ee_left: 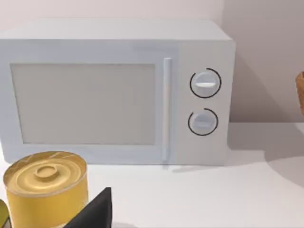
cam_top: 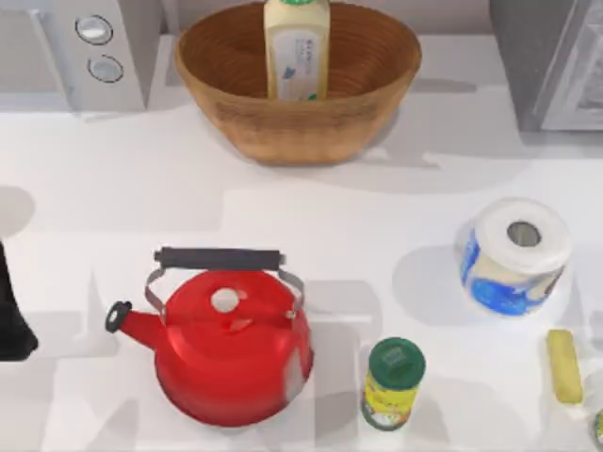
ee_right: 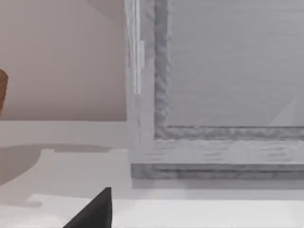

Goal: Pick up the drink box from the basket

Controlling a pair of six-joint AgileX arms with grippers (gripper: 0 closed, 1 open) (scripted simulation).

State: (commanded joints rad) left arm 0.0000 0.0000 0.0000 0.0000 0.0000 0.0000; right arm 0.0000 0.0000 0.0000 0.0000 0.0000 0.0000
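Note:
The drink box (cam_top: 298, 49) is a slim pale yellow carton with a white label. It stands upright inside the basket (cam_top: 283, 127), a round brown wicker bowl at the back middle of the table. My left gripper (cam_top: 11, 315) is a dark shape parked at the table's left edge, far from the basket. A dark part of my right gripper (ee_right: 92, 213) faces a grey appliance. A sliver of the basket's rim shows in the left wrist view (ee_left: 300, 92) and in the right wrist view (ee_right: 2, 90).
A white microwave (cam_top: 85, 52) stands left of the basket and a grey appliance (cam_top: 551, 61) right of it. In front are a red kettle (cam_top: 226, 344), a green-lidded jar (cam_top: 393, 381), a paper roll (cam_top: 515, 254) and a yellow bar (cam_top: 563, 365). A yellow can (ee_left: 45, 187) stands before the microwave.

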